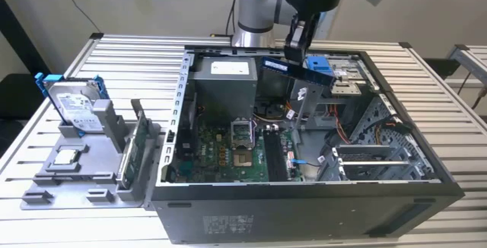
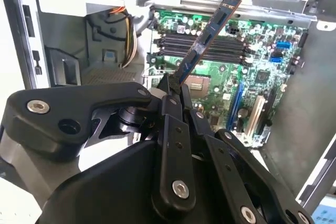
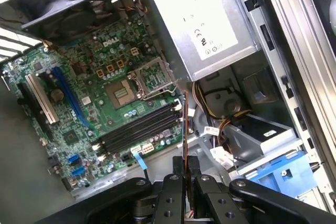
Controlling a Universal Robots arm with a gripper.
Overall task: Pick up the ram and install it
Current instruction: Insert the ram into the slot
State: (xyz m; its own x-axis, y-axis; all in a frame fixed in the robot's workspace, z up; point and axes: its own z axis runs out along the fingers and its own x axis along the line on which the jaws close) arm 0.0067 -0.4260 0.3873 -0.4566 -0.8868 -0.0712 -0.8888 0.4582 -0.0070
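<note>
One ram (image 1: 298,71) hangs pinched in the closed gripper (image 1: 293,57) above the computer case (image 1: 320,211); the memory slots (image 1: 274,152) lie at six o'clock in the exterior view. Seating likely needs the ram parallel to them, edge down.

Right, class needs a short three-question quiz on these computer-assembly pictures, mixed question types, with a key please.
1. True or false: the ram is already seated in the memory slots.
2. The gripper is: A open and empty; B shut on the ram; C shut on nothing.
3. Fill in: the held ram hangs above the open ____.
Key: 1 false; 2 B; 3 computer case.
</note>
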